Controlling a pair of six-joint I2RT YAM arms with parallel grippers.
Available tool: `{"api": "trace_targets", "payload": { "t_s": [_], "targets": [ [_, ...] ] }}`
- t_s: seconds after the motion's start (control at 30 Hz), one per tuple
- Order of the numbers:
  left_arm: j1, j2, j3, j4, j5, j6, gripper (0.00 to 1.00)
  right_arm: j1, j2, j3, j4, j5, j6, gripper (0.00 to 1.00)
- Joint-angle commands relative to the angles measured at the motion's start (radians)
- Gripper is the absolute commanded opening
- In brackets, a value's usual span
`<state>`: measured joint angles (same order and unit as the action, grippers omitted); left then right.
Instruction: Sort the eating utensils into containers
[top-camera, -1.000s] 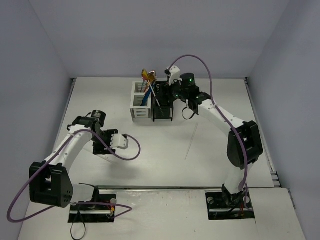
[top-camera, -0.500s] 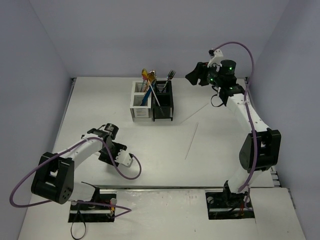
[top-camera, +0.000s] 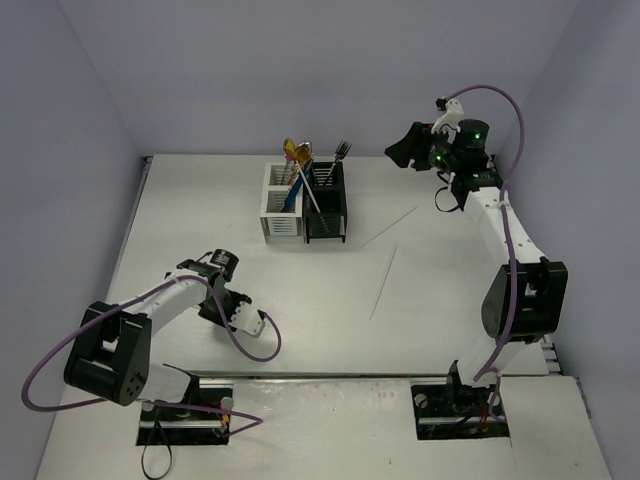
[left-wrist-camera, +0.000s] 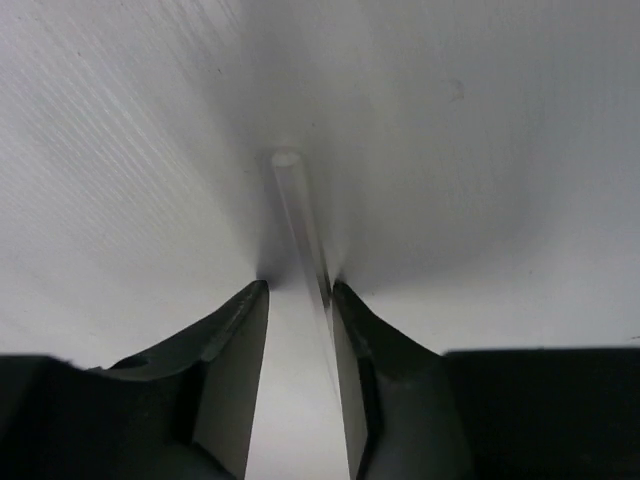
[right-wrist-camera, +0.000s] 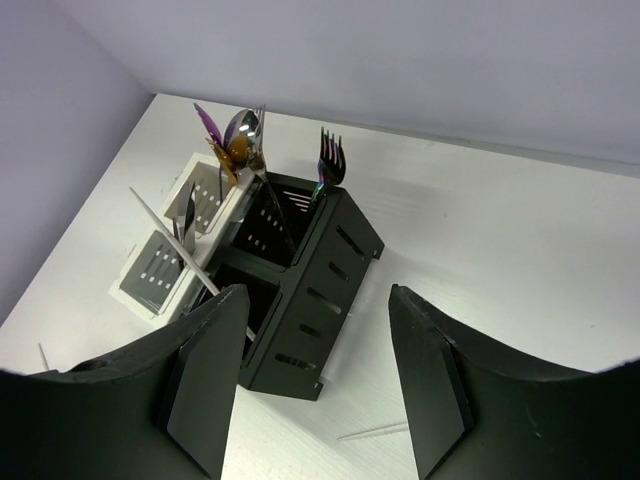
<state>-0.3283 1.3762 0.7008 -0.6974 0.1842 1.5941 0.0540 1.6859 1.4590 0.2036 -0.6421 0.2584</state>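
Left end effector (left-wrist-camera: 300, 288) points down at table (left-wrist-camera: 490, 140), jaws straddling clear stick (left-wrist-camera: 296, 200).

White caddy (top-camera: 281, 212), black caddy (top-camera: 325, 215) joined, upright; spoons (top-camera: 296, 152), fork (top-camera: 342, 150) standing inside; thin sticks (top-camera: 383, 283) flat nearby, apparently clear.

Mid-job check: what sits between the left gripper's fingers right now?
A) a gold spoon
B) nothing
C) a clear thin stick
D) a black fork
C: the left wrist view shows a clear stick lying on the table between the fingers of the left gripper, not yet clamped.
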Motion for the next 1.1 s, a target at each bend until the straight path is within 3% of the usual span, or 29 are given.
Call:
{"api": "trace_targets", "payload": {
  "t_s": [0.0, 0.17, 0.3, 0.4, 0.6, 0.73, 0.9, 1.07],
  "targets": [
    [-0.026, 0.052, 0.003, 0.038, 0.057, 0.066, 0.19, 0.001, -0.048, 0.036, 0.057, -0.04, 0.007, 0.55],
    [-0.087, 0.13, 0.032, 0.009, 0.033, 0.051, 0.01, -0.011, -0.038, 0.037, 0.056, -0.07, 0.024, 0.52],
    [-0.117, 0.157, 0.106, 0.006, -0.005, -0.039, 0.0, -0.018, -0.056, 0.02, 0.052, -0.084, 0.023, 0.52],
    [-0.137, 0.09, 0.151, -0.006, -0.069, -0.045, 0.0, -0.019, -0.072, -0.002, 0.044, -0.114, 0.038, 0.52],
    [-0.283, -0.271, 0.136, 0.004, -0.218, 0.206, 0.0, 0.017, -0.115, -0.098, 0.037, -0.238, 0.128, 0.53],
    [-0.391, -0.457, 0.111, 0.003, -0.269, 0.399, 0.0, 0.131, -0.128, -0.161, 0.034, -0.301, 0.157, 0.57],
    [-0.478, -0.57, 0.067, 0.042, -0.182, 0.666, 0.0, 0.3, -0.061, -0.123, 0.036, -0.373, 0.204, 0.61],
    [-0.535, -0.578, 0.061, 0.135, -0.096, 0.756, 0.0, 0.462, 0.049, -0.019, 0.039, -0.457, 0.262, 0.64]
  ]
}}
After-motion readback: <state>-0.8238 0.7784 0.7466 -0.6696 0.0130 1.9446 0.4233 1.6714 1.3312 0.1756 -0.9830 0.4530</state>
